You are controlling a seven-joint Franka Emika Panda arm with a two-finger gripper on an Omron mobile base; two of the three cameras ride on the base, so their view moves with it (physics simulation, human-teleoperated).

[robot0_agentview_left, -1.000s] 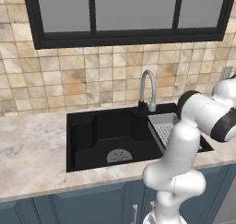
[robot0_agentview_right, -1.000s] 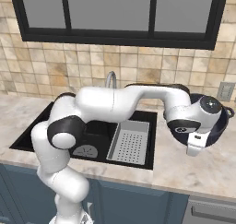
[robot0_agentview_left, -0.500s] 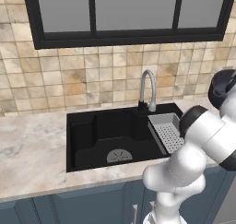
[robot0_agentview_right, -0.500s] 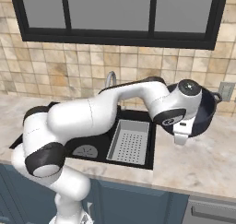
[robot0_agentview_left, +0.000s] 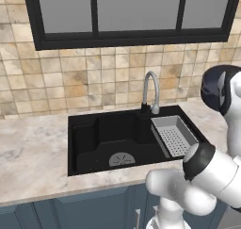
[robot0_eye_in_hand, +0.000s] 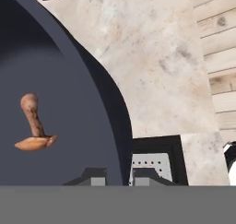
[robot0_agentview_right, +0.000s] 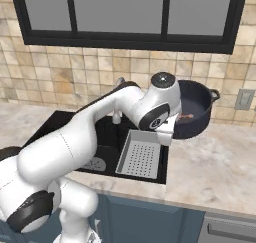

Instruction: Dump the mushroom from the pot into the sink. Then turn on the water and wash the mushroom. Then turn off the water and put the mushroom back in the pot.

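The dark navy pot (robot0_agentview_right: 197,109) hangs tilted over the counter just right of the sink (robot0_agentview_right: 60,124), its mouth turned toward the right base camera. My gripper (robot0_agentview_right: 171,129) is shut on its near-left rim. In the hand view the two fingertips straddle the pot's wall (robot0_eye_in_hand: 92,103), with the gripper (robot0_eye_in_hand: 122,174) clamped on it. The small orange-brown mushroom (robot0_eye_in_hand: 33,124) lies inside against the pot's inner side, and appears as a small speck (robot0_agentview_right: 186,118) in the right base view. The black sink (robot0_agentview_left: 94,143) has a round grey drain (robot0_agentview_left: 121,159).
A grey perforated strainer tray (robot0_agentview_left: 174,134) sits in the sink's right part, also seen below the pot (robot0_agentview_right: 141,157). The curved faucet (robot0_agentview_left: 149,89) stands at the sink's back edge. Marble counter (robot0_agentview_right: 215,167) stretches right; tiled wall and a window lie behind.
The arm has swung left, carrying the pot from the right counter toward the sink's right edge. The grip on the rim has stayed shut.
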